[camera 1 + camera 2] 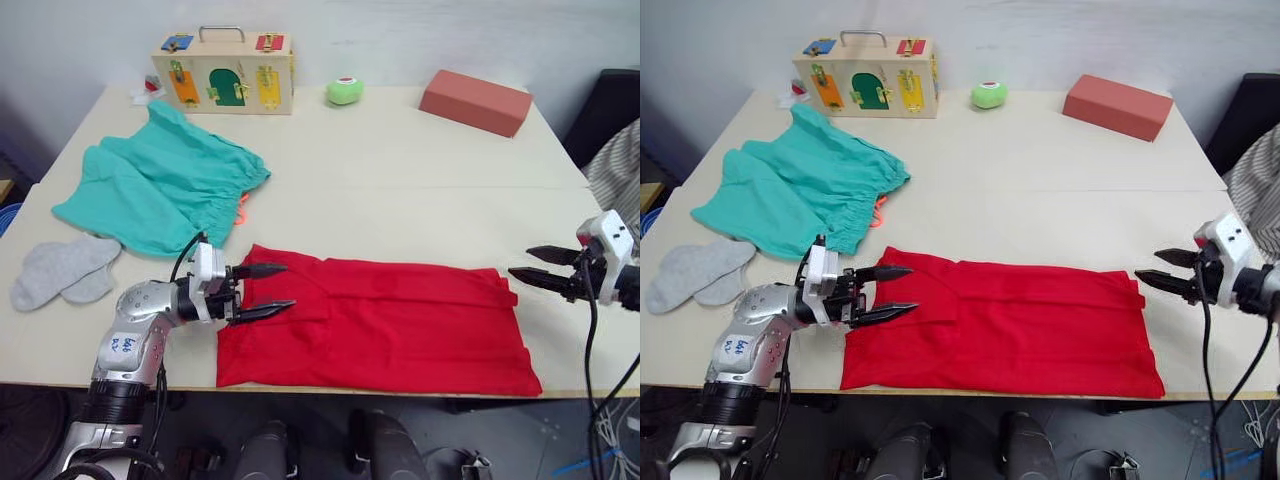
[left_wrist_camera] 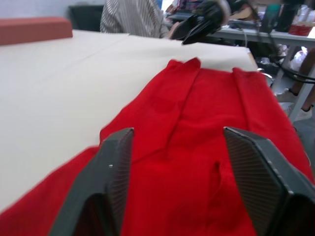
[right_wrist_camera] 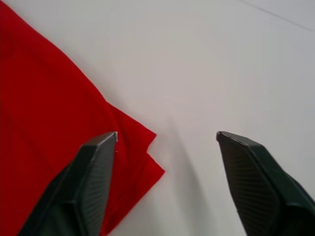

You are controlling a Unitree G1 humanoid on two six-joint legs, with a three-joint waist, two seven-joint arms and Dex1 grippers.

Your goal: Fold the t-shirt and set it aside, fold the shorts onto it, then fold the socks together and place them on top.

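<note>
Clearly shirt-folding is underway — both the left gripper (image 1: 262, 291) and right gripper (image 1: 535, 266) gape empty at the t-shirt (image 1: 400, 325), lower centre; next, pinch its ends.

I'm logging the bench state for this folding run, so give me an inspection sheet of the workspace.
Surface: pale table, seam across the middle.
Job's things: red t-shirt folded lengthwise at the near edge; teal shorts spread far left; grey socks side by side at the left edge.
Clutter: wooden latch box, green ball, pink block along the far edge.
Grippers: left gripper open over the shirt's left end; right gripper open beside its right end.
Cables: black cable hanging from the right arm.
Surroundings: person in a striped sleeve at the right.
</note>
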